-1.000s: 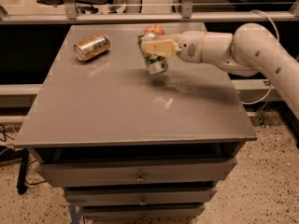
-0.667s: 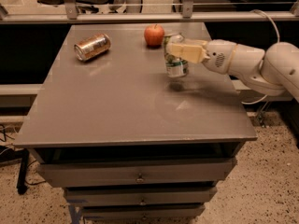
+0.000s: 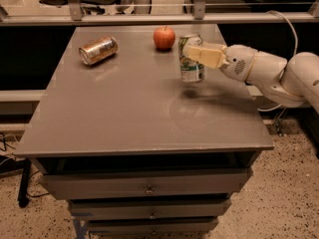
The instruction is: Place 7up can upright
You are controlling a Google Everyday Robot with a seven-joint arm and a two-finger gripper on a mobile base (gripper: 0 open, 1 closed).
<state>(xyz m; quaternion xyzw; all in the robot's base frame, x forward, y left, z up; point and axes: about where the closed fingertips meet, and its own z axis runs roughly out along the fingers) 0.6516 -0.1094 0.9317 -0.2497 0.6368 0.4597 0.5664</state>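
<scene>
The small silver aluminium drink can with the green and white label point(image 3: 192, 71) is now further to the right over the grey metal bench point(image 3: 124, 113) than one second ago. At that time it was tilted; now it is straight, with the top up. Its bottom seems to be just above the bench surface, with a shadow under it. The cream two-finger tool point(image 3: 190, 51) has moved together with it, clasped around its upper part, and is now above the far right part of the bench. The white robot arm point(image 3: 279, 73) has drawn back to the right. The round red apple point(image 3: 164, 37), mostly hidden behind the can one second ago, is now in full view, just left of the can.
</scene>
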